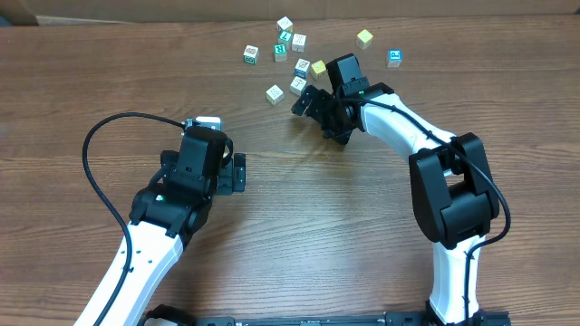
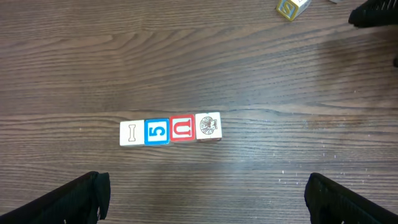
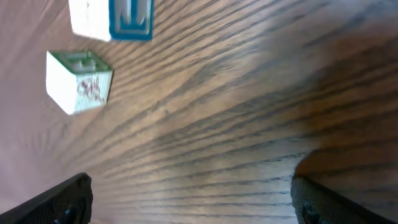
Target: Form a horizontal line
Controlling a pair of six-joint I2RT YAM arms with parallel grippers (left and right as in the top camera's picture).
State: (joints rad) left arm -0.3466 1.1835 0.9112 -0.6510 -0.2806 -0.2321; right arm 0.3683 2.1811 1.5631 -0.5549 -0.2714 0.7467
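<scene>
Four letter blocks sit in a touching horizontal row (image 2: 170,129) in the left wrist view, reading I, 5, U and a picture. In the overhead view my left arm covers that row. My left gripper (image 2: 202,202) (image 1: 237,172) is open and empty, above the table just short of the row. Several loose blocks (image 1: 290,63) lie scattered at the far middle of the table. My right gripper (image 1: 308,101) (image 3: 193,199) is open and empty beside them. A green-and-white block (image 3: 79,81) and a blue-and-white block (image 3: 112,18) lie ahead of it to the left.
A yellow block (image 1: 364,38) and a blue-lettered block (image 1: 394,58) lie apart at the far right. One loose block (image 2: 292,7) shows at the top of the left wrist view, with my right gripper's dark body (image 2: 373,15) next to it. A black cable (image 1: 100,172) loops left of the left arm.
</scene>
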